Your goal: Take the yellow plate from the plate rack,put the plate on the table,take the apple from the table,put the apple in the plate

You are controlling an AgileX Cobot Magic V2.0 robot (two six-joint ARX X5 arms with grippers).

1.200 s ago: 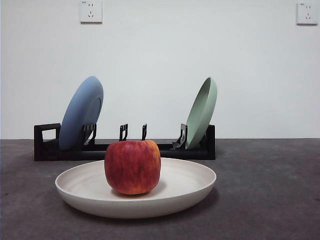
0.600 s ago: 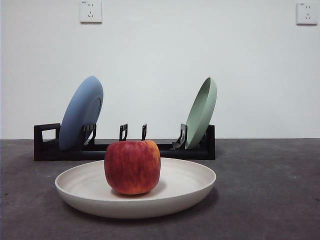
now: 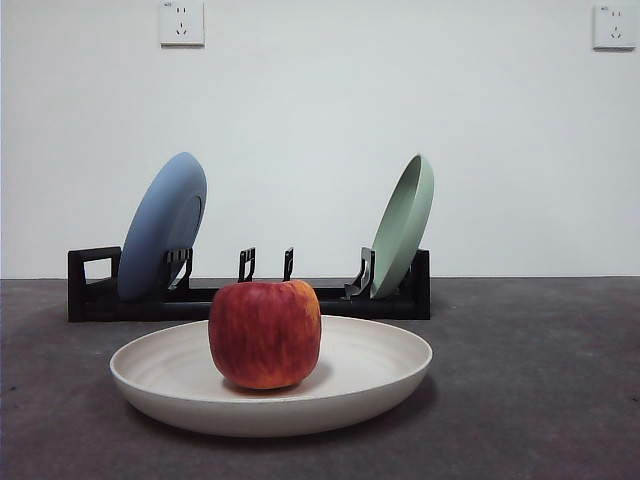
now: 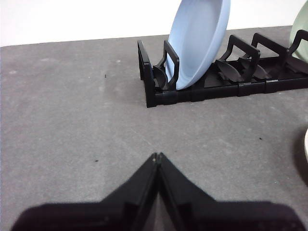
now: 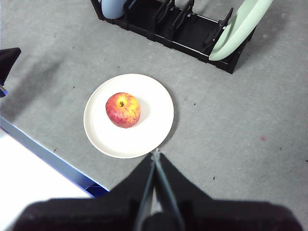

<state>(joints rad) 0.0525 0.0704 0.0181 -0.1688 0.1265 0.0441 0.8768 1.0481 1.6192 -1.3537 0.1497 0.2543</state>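
Note:
The cream yellow plate (image 3: pixel 270 385) lies flat on the dark grey table (image 3: pixel 540 380) in front of the black plate rack (image 3: pixel 250 295). The red apple (image 3: pixel 265 333) sits in the plate. From high above, the right wrist view shows the plate (image 5: pixel 144 132) with the apple (image 5: pixel 123 109) in it and the rack (image 5: pixel 187 31) beyond. My right gripper (image 5: pixel 155 154) is shut and empty, well above the plate's edge. My left gripper (image 4: pixel 157 156) is shut and empty, low over bare table, short of the rack's handle end (image 4: pixel 159 77).
A blue plate (image 3: pixel 163 225) and a pale green plate (image 3: pixel 405 225) stand in the rack's end slots. The table's front edge with a blue strip (image 5: pixel 43 149) shows in the right wrist view. Two wall sockets (image 3: pixel 181 22) are on the white back wall.

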